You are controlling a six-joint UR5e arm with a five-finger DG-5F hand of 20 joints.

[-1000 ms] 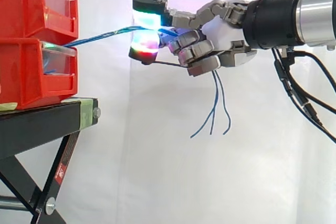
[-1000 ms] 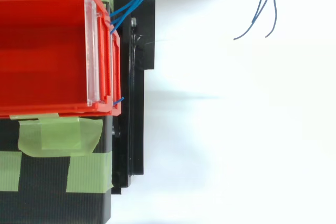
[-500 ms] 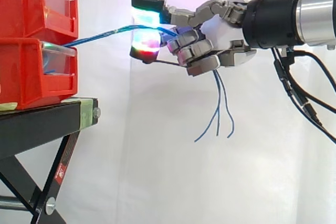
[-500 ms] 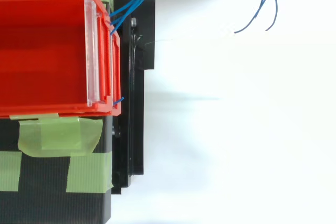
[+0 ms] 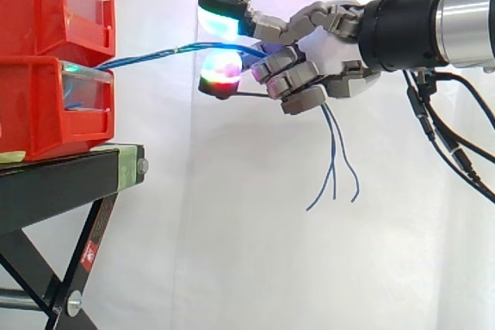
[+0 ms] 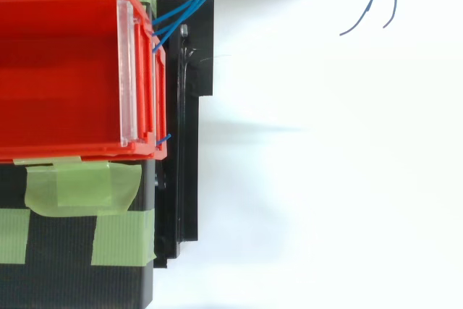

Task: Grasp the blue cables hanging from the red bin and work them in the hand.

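No text, number or sign can be read. The one label in sight, a small red sticker (image 5: 90, 253) on the slanting leg of the black stand (image 5: 54, 191), carries pale marks too small to make out.

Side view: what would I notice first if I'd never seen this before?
Probably the robot hand at the upper right, with glowing fingertips lit cyan, red and green. It grips blue cables that stretch left to the stacked red bins on the black stand. The loose ends dangle below the hand.
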